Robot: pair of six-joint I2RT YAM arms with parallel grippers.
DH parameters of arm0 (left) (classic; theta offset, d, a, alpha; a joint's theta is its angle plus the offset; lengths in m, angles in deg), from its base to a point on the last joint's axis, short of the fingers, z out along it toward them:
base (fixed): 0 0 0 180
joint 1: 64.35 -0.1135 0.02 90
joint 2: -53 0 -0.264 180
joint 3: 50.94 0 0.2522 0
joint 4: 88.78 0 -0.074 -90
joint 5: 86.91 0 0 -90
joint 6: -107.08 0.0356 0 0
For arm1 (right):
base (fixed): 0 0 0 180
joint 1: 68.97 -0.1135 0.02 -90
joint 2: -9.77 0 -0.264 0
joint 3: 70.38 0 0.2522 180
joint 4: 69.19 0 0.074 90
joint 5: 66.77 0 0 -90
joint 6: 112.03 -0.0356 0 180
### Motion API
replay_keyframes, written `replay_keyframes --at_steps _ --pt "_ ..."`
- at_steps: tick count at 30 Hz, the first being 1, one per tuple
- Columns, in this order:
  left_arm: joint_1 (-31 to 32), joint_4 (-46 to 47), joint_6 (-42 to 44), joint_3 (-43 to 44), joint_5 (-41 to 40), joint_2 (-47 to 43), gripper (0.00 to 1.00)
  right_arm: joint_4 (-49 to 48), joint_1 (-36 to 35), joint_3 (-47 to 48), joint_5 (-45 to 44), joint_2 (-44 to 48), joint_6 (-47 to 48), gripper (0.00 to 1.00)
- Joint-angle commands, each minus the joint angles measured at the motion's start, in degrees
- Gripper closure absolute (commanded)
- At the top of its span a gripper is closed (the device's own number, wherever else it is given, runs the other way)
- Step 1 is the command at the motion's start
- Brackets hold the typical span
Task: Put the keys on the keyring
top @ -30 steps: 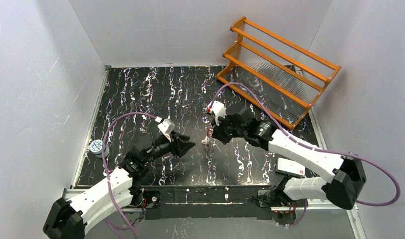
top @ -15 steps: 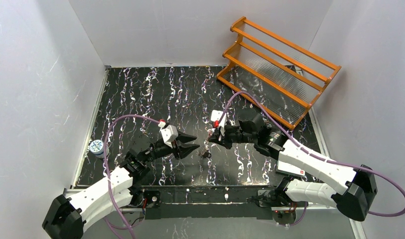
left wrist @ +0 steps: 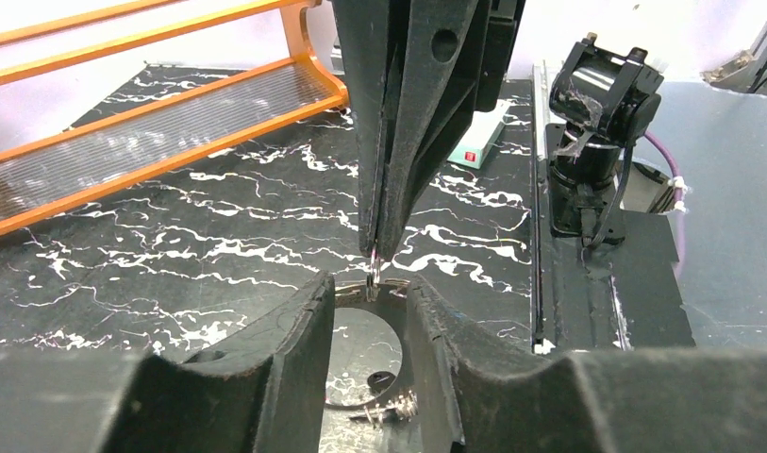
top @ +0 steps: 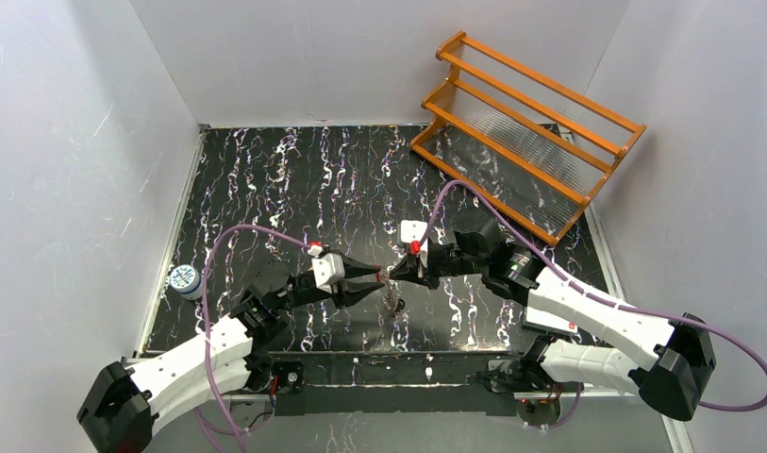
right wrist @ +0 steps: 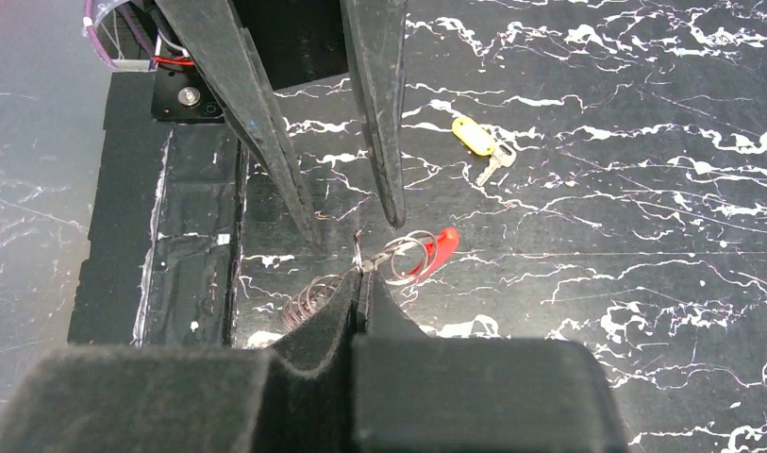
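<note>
Table (top: 266, 189): black, white-veined top with white walls around it.
Orange rack (top: 525, 123): two-tiered, at the far right corner of the table, set at an angle.
Right gripper (right wrist: 360, 281): fingers pressed together, clamped on the thin wire of the keyring, tip pointing toward the left gripper.
Left gripper (left wrist: 370, 288): fingers apart, one on each side of the pinched wire. Whether they touch it cannot be told.
White box (top: 549, 316): flat, with a red mark, at the near right of the table under the right arm.
Round blue-and-white object (top: 183, 277): at the table's left edge.
Keyring (right wrist: 408, 255): whitish wire loops held up between the two gripper tips, above the near middle of the table.
Red tag (right wrist: 439, 247): on the keyring, just beside the loops.
Key with yellow tag (right wrist: 492, 170): flat on the table, apart from the keyring.
Silvery key (left wrist: 393, 406): below the left fingers, by a wire arc. Too small to tell if it is threaded.
</note>
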Motion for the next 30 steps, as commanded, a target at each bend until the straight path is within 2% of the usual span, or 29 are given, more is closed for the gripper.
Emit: replay_keyframes --at_steps 1,12,14,20,21,24,26,28,30 --pt "0.7 1.3 2.0 1.9 0.6 1.2 0.7 -3.6 -0.1 0.5 2.2 1.2 0.1 0.99" --pt "1.6 1.5 1.0 2.5 -1.2 2.3 0.93 -3.5 -0.1 0.5 2.6 0.8 -0.7 0.99" --pt "1.7 1.5 0.5 2.5 -1.6 2.3 1.0 -3.5 -0.1 0.5 2.8 0.8 -0.7 0.99" --pt "1.7 1.5 0.0 1.9 -2.8 1.5 1.0 -3.7 -0.1 0.4 0.3 1.5 -1.2 0.99" --pt "1.7 1.5 0.1 1.6 -3.0 1.1 1.0 -3.9 -0.1 0.2 -0.4 2.0 -1.2 0.95" --pt "1.7 1.5 0.9 0.9 -3.7 -1.0 1.0 -4.6 -0.1 -0.4 -1.9 3.6 -0.7 0.57" --pt "1.7 1.5 1.5 0.4 -4.0 -2.6 1.0 -5.4 -0.1 -1.3 -2.2 5.0 -0.4 0.41" --pt "1.7 1.5 2.4 -0.1 -3.9 -4.3 1.0 -7.2 -0.1 -2.3 -2.2 6.4 -0.3 0.32" --pt "1.8 1.5 3.4 -0.6 -3.5 -6.5 1.0 -9.0 -0.1 -3.3 -2.4 7.9 -0.2 0.29"
